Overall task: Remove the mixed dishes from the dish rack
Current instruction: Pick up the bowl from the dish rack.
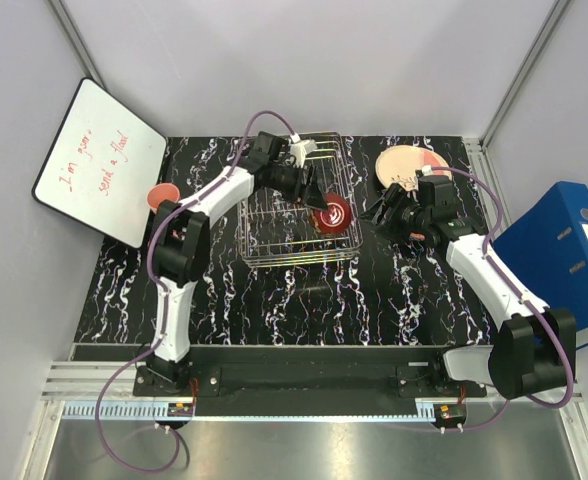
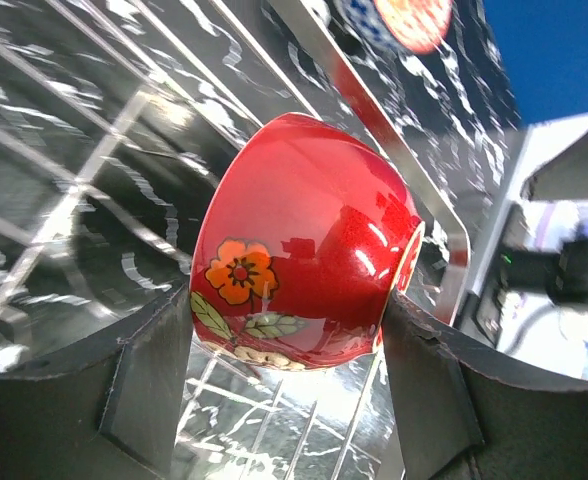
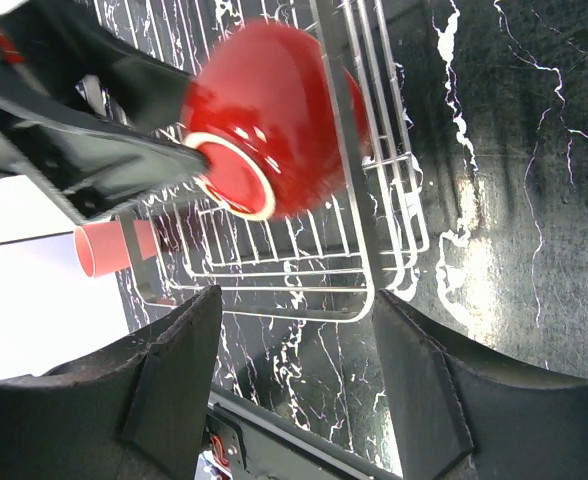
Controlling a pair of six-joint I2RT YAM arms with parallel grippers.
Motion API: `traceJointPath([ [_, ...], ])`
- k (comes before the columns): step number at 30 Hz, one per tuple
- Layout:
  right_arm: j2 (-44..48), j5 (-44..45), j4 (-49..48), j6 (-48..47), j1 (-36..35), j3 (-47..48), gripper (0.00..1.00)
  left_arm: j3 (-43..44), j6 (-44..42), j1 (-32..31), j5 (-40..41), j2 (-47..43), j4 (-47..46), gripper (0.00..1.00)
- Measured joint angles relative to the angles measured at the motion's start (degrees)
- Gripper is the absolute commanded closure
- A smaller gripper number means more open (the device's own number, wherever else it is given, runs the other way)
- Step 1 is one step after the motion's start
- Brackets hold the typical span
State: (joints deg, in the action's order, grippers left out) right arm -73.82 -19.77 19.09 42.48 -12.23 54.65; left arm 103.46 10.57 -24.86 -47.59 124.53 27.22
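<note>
A glossy red bowl (image 1: 332, 215) with a painted flower lies on its side between the fingers of my left gripper (image 1: 324, 205), which is shut on it at the right end of the dish rack (image 1: 299, 262). In the left wrist view the red bowl (image 2: 304, 240) fills the left gripper (image 2: 284, 315), with the rack's wires (image 2: 34, 130) below it. My right gripper (image 1: 379, 215) stands open and empty just right of the rack. From the right gripper (image 3: 294, 300) I see the red bowl (image 3: 274, 110) above the rack (image 3: 344, 200).
A pink-edged cream plate (image 1: 411, 165) lies at the back right, partly behind the right arm. A salmon cup (image 1: 162, 195) stands at the left by a whiteboard (image 1: 99, 160). A blue binder (image 1: 564, 250) stands off the table's right edge.
</note>
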Motion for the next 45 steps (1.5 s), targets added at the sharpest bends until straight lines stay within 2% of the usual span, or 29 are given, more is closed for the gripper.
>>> traceJointPath([
  [11, 0.0, 0.2, 0.0, 0.0, 0.0, 0.0, 0.30, 0.0, -0.3, 0.1, 9.6, -6.8, 2.3, 1.00],
  [20, -0.4, 0.0, -1.2, 0.2, 0.0, 0.0, 0.31, 0.0, -2.0, 0.1, 17.2, -8.6, 3.8, 1.00],
  [35, -1.4, -0.9, -3.2, 1.3, 0.0, 0.0, 0.31, 0.0, -3.1, 0.5, 23.1, -13.2, 4.4, 1.00],
  [40, -2.0, -0.9, -4.2, 1.4, 0.0, 0.0, 0.31, -1.6, -4.3, 0.3, 29.1, -15.3, 4.5, 1.00],
  [45, -3.2, -0.9, -4.8, 1.5, 0.0, -0.4, 0.31, -4.5, -6.5, -1.2, 39.5, -18.1, 4.4, 1.00],
])
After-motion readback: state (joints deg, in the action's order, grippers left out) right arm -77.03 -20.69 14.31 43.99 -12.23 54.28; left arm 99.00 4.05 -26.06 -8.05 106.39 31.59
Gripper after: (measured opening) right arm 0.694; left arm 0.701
